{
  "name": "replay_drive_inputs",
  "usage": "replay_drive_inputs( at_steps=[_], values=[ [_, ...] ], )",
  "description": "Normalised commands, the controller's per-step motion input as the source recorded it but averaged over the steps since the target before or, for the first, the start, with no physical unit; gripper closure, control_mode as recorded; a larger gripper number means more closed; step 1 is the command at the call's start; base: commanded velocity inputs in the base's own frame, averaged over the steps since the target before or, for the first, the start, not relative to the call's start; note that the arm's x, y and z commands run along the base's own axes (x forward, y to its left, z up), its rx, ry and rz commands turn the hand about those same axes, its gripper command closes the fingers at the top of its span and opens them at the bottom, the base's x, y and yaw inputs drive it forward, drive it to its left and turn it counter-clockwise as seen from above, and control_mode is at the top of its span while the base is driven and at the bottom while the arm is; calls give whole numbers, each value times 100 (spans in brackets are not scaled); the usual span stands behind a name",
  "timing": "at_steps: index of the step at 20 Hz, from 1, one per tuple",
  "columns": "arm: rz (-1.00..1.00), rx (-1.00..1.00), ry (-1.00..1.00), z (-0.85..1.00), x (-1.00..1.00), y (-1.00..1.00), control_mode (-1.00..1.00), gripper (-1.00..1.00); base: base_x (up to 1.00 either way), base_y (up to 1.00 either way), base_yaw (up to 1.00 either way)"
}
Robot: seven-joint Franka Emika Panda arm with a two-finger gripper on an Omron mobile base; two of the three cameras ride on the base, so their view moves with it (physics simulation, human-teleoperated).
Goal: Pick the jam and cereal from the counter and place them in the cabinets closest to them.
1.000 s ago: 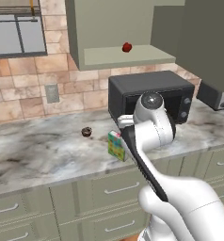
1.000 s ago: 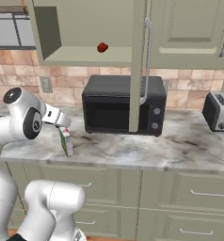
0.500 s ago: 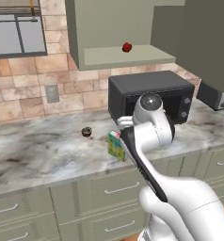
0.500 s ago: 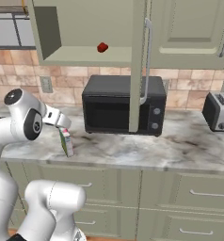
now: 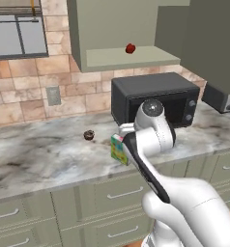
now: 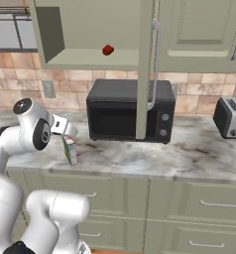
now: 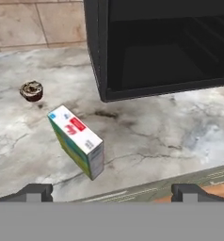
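Note:
The cereal [image 7: 77, 141] is a small box with a green-yellow front, standing on the marble counter close to its front edge. It also shows as the cereal [image 5: 118, 150] and the cereal [image 6: 70, 150] in the base views. My gripper [image 7: 111, 190] hovers above and in front of it, open, with nothing between its fingertips [image 7: 36, 190]. In the right base view the hand [image 6: 63, 127] sits just above the box. The jam [image 5: 130, 48], a small red jar, stands on the shelf of the open cabinets [image 5: 131, 59], seen too as the jam [image 6: 108, 49].
A black microwave [image 6: 130, 111] stands right of the box, and a small brown doughnut [image 7: 31, 90] lies behind it to the left. The open cabinet door [image 6: 146, 69] hangs in front of the microwave. A toaster [image 6: 230, 117] is at far right.

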Motion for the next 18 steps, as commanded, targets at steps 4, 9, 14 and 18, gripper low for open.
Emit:
replay_drive_inputs(
  at_steps=[4,9,14,18],
  values=[
    [9,0,5,-24,36,0,-100,-100,0,0,0],
    [9,0,5,-23,40,1,-100,-100,0,0,0],
    [9,0,9,-23,38,5,-100,-100,0,0,0],
    [7,0,14,-14,28,9,-100,-100,0,0,0]
  ],
)
